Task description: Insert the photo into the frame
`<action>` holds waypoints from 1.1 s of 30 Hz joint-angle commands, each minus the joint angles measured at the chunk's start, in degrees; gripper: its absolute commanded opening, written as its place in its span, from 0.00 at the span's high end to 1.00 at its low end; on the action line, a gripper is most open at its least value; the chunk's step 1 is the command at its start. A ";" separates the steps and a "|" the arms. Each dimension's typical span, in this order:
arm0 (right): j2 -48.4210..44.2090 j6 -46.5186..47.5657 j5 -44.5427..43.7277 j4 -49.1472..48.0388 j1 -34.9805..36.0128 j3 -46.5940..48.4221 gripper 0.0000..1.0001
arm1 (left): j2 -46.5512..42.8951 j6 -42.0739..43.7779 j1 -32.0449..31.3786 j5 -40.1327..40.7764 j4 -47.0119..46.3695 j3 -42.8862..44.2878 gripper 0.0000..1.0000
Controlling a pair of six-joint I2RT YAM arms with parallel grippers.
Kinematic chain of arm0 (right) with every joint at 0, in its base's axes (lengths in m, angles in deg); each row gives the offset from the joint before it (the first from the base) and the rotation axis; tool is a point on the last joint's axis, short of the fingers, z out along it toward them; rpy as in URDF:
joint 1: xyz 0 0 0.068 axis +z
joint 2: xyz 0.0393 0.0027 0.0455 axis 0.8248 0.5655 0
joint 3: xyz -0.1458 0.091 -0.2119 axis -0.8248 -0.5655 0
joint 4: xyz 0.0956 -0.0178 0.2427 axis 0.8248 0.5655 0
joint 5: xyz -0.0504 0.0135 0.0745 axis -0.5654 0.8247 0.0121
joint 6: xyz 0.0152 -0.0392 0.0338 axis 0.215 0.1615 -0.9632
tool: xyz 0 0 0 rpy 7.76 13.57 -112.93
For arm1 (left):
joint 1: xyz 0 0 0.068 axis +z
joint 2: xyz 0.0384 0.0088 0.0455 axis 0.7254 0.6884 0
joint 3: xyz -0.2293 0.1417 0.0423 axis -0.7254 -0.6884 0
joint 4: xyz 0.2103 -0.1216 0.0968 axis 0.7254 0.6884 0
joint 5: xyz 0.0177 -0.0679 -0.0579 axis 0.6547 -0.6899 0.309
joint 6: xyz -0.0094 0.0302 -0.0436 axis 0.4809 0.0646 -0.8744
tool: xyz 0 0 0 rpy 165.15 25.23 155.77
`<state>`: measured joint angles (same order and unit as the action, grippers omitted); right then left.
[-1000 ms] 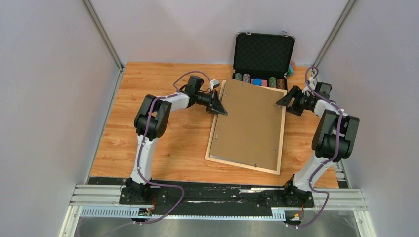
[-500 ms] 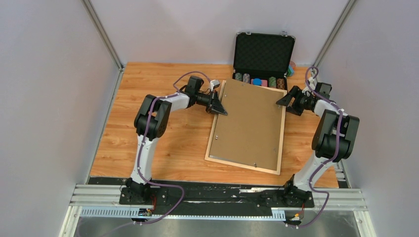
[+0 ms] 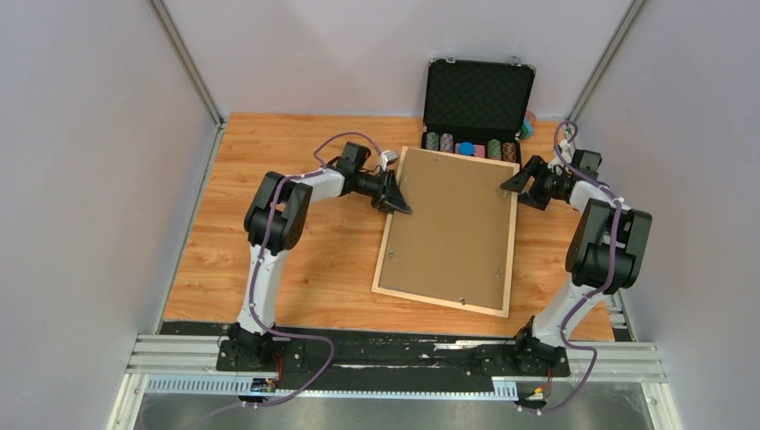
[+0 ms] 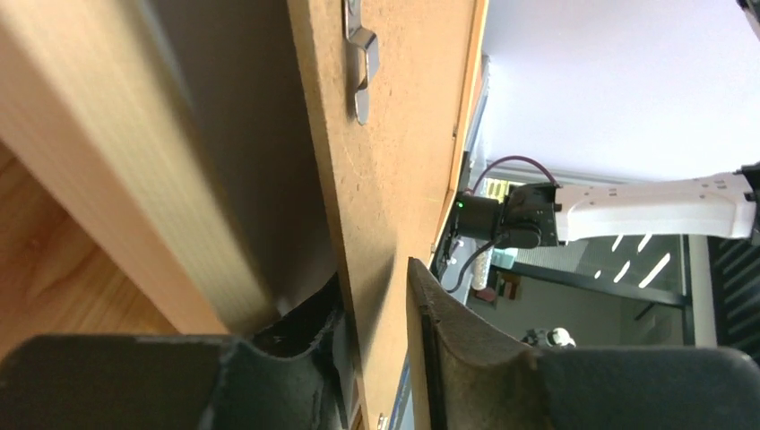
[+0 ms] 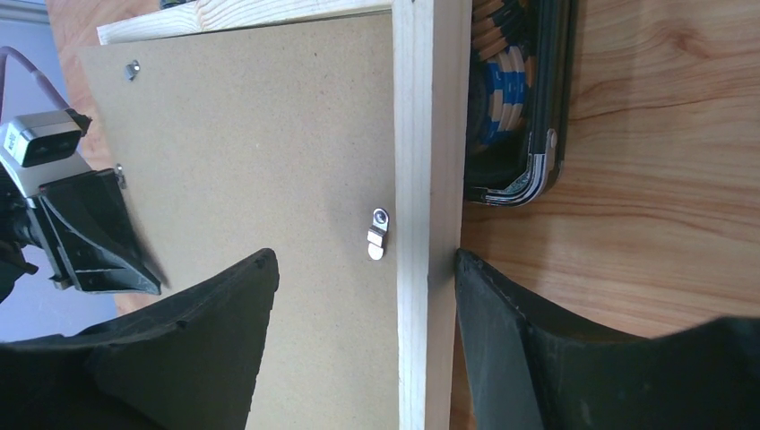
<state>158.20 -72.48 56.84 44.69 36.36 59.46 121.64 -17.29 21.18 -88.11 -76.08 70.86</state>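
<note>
Tabletop: left pincer slightly parted astride backing board; right pincer wide, holding nothing

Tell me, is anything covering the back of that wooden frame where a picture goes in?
Yes. A brown backing board fills the back of the frame, the left gripper at its edge. No photo is in view.
</note>
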 commanded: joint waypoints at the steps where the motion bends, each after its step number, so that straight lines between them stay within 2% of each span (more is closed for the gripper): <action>1: 0.39 -0.57 2.01 -1.22 0.10 1.24 0.30 | 0.43 5.48 -1.24 2.02 5.91 3.29 0.61; 6: 0.44 -0.57 1.99 -1.22 0.05 1.20 0.30 | 0.53 9.09 -1.23 5.24 12.58 5.26 0.40; 9: 0.39 -0.55 1.98 -1.22 0.06 1.18 0.30 | 0.39 11.18 -1.22 7.34 16.07 6.54 0.23; 14: 0.37 -0.57 1.99 -1.22 0.10 1.35 0.30 | 0.04 15.88 -1.22 12.87 23.80 9.11 0.03; 25: 0.90 -0.58 1.81 -1.22 0.09 1.55 0.30 | -2.48 21.28 -1.31 24.67 34.26 13.56 0.00; 33: 1.25 -0.75 1.82 -1.22 0.10 1.44 0.30 | -1.97 22.68 -1.72 30.14 41.07 17.49 0.00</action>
<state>159.12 -73.09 57.45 44.69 36.36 59.46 119.78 0.74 19.10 -67.36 -40.37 86.42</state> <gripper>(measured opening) 0.700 0.993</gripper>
